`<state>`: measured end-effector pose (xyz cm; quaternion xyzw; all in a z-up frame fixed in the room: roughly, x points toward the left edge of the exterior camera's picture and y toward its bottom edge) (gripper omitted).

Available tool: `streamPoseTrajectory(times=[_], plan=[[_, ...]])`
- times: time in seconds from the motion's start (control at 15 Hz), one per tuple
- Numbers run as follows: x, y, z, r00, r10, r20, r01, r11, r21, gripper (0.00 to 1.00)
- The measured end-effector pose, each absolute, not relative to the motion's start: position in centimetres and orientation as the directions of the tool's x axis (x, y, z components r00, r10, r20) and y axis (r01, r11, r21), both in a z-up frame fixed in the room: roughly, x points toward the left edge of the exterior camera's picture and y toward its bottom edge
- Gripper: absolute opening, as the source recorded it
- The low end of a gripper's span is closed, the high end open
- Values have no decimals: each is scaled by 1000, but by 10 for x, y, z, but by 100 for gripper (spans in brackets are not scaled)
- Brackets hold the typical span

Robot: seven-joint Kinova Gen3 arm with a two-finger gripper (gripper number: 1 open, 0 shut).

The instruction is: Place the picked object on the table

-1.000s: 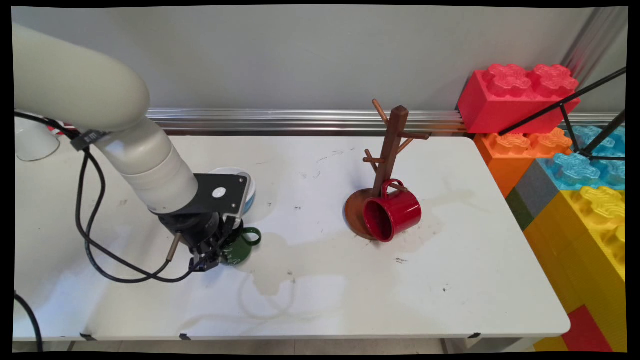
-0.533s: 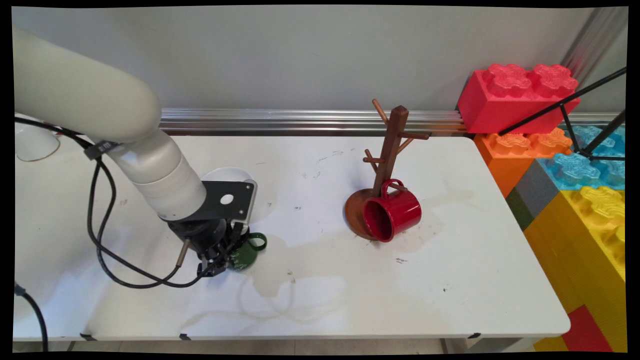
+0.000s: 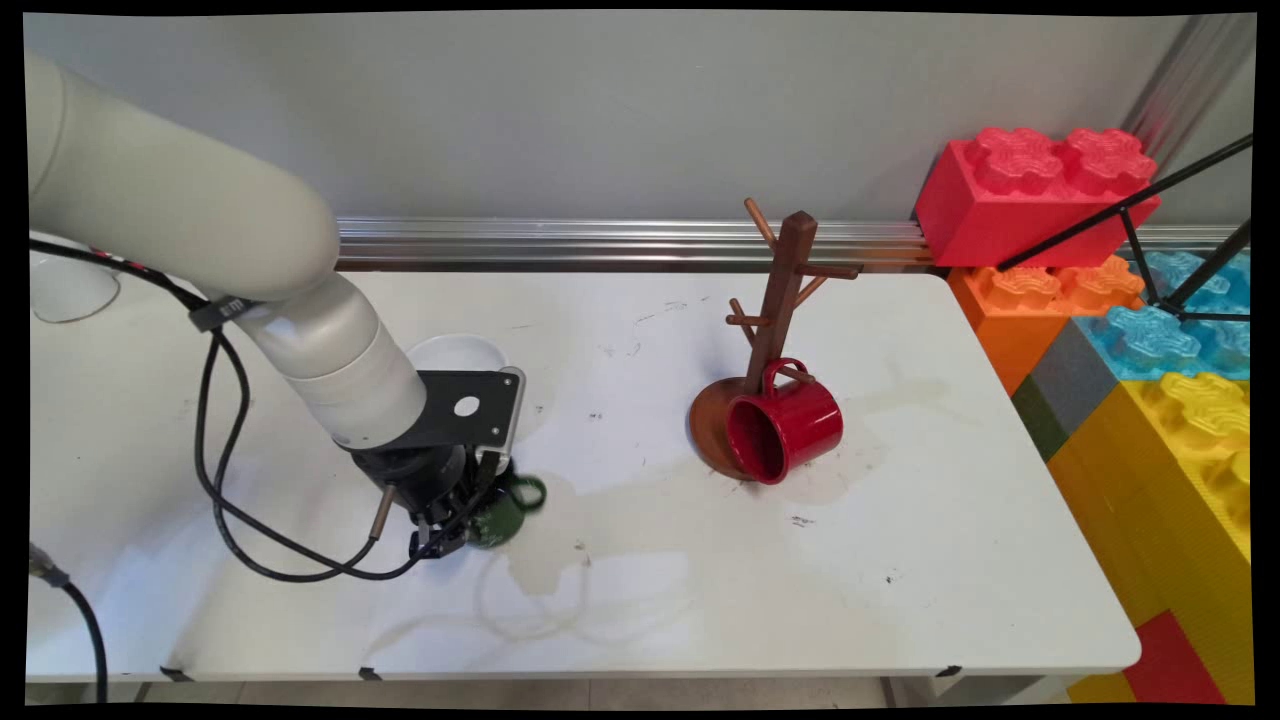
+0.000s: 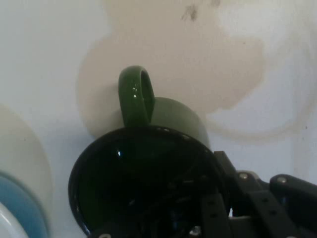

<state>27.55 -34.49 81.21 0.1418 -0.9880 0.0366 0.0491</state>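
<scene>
A dark green mug (image 3: pixel 507 514) with its handle pointing right sits at the tip of my gripper (image 3: pixel 446 531), left of the table's middle. The gripper is shut on the mug's rim. In the hand view the green mug (image 4: pixel 168 116) fills the lower half, its dark opening facing the camera and its handle up. The gripper (image 4: pixel 210 210) has one finger inside the mug and the linkage outside on the right. I cannot tell whether the mug's base touches the table.
A white bowl with a blue band (image 3: pixel 458 353) lies just behind the hand. A wooden mug tree (image 3: pixel 781 300) stands right of centre, a red mug (image 3: pixel 786 424) hanging low on it. Large toy bricks (image 3: pixel 1040 190) line the right edge.
The arm has moved to the right and slightly nearer with the green mug in the gripper, uncovering more of the bowl. The red mug and the tree are unmoved.
</scene>
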Motion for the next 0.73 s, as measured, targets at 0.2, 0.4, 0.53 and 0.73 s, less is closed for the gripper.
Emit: streamPoseTrajectory(times=[0.2, 0.4, 0.53, 0.73], plan=[[273, -346, 810, -954, -276, 119, -284, 957, -59, 100], [272, -346, 809, -952, -278, 125, -287, 956, -56, 100], [272, -346, 809, -950, -283, 131, -292, 955, -53, 100], [271, -347, 812, -946, -292, 141, -301, 952, -49, 100]])
